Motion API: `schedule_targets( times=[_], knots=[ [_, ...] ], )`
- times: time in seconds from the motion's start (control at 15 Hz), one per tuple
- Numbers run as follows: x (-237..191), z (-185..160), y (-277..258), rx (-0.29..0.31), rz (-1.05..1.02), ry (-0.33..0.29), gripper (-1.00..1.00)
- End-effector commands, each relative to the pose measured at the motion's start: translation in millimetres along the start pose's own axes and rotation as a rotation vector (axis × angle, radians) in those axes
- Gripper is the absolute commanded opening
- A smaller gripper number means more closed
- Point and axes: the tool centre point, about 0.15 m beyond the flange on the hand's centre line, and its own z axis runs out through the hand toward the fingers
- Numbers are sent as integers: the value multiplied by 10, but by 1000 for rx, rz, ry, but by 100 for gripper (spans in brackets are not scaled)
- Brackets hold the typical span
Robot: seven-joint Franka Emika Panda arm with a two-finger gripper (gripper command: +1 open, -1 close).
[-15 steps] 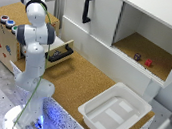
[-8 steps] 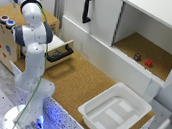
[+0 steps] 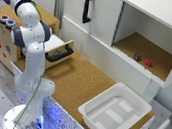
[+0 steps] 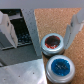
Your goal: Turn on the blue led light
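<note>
Cork-topped wooden box (image 3: 3, 40), upper left of the exterior frame, carries 2 visible buttons. Wrist view: blue button (image 4: 61, 67) lower right, red button (image 4: 52, 44) just above; gripper fingers (image 4: 9, 27) look parted.

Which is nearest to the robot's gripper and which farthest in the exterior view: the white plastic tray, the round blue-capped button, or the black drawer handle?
1. Round blue-capped button, on the wooden box, just under the gripper.
2. Black drawer handle, beside that box.
3. White plastic tray, toward the exterior view's lower right.
</note>
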Motion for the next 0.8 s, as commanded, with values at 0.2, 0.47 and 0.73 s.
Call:
schedule_targets(
  times=[0.2,0.47,0.73],
  knots=[
    [5,171,9,-93,12,-73,-100],
    [-96,292,39,-87,28,-89,-100],
    [-186,401,113,-82,49,-79,-100]
  ],
)
